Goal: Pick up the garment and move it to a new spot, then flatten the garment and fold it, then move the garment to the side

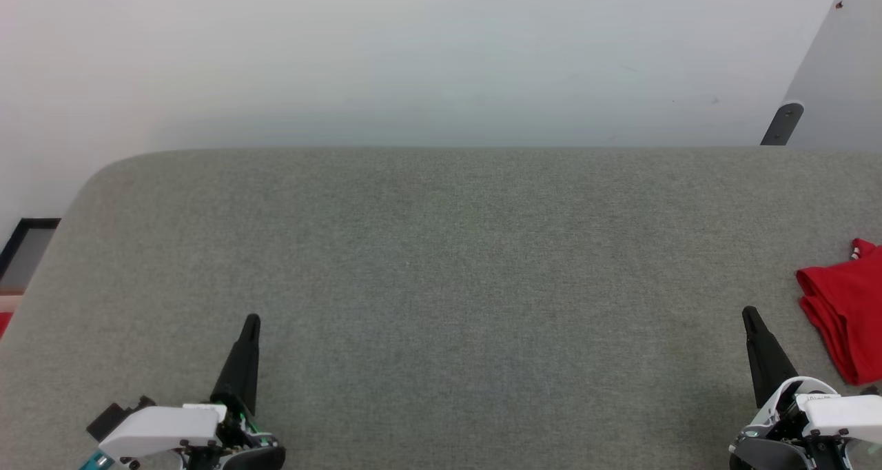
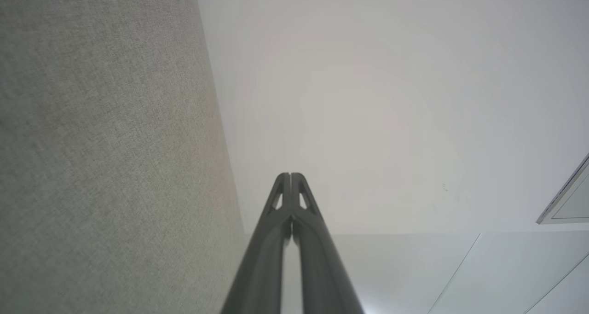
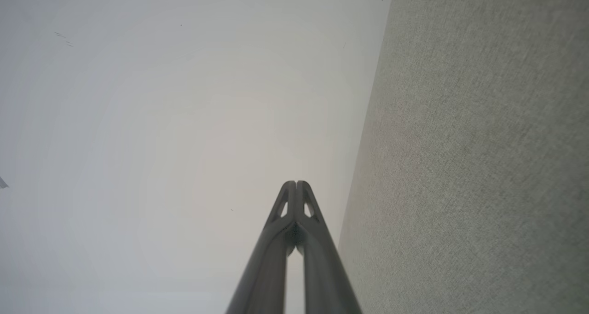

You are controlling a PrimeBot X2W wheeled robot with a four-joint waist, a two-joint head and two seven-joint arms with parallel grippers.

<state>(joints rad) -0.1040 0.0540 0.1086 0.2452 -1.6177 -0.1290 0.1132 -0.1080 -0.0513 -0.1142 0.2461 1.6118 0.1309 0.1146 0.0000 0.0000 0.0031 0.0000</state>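
Sitting at table's point(image 1: 441, 263) near edge with left gripper point(image 1: 251, 322) and right gripper point(image 1: 750, 315), fingers of both pressed together, pinching nothing. Spotting garment point(image 1: 844, 311) as compact red layered bundle at table's right edge, partly cut off by frame, just beside right gripper, out of its fingers. Fitting either bunched pile awaiting pickup or folded piece already set aside; can't settle step, so naming no next move.
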